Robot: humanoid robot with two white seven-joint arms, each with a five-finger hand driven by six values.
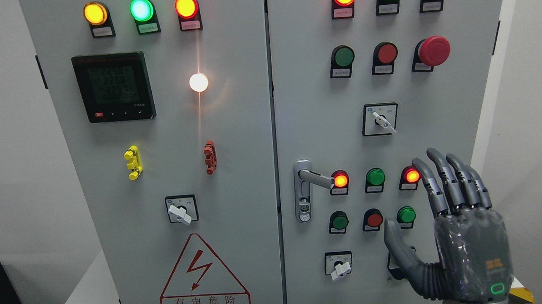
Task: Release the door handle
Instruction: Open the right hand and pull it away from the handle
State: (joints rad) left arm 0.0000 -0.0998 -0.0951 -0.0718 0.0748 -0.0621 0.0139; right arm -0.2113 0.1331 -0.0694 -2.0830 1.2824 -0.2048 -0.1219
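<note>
A: From the head camera, where does the right hand (453, 234) stand?

B: Low on the right door (463, 110) of the cabinet, fingers (444, 178) spread and straight, thumb out to the left, holding nothing. The door handle (309, 180) sits well apart to its left, by the seam between the two doors, its lever pointing right toward a lit red lamp (340, 180). So the handle looks already let go. The left hand is not in view.

A: What could go wrong?

B: I judge the buttons to be the risk. The fingertips lie just beside another lit red lamp (411, 175), and the thumb is near a green button (406, 214) and a partly hidden switch behind the palm. A careless sweep could press one.

A: Free room?

B: Lower right, past the cabinet's edge toward the wall (536, 128).
</note>
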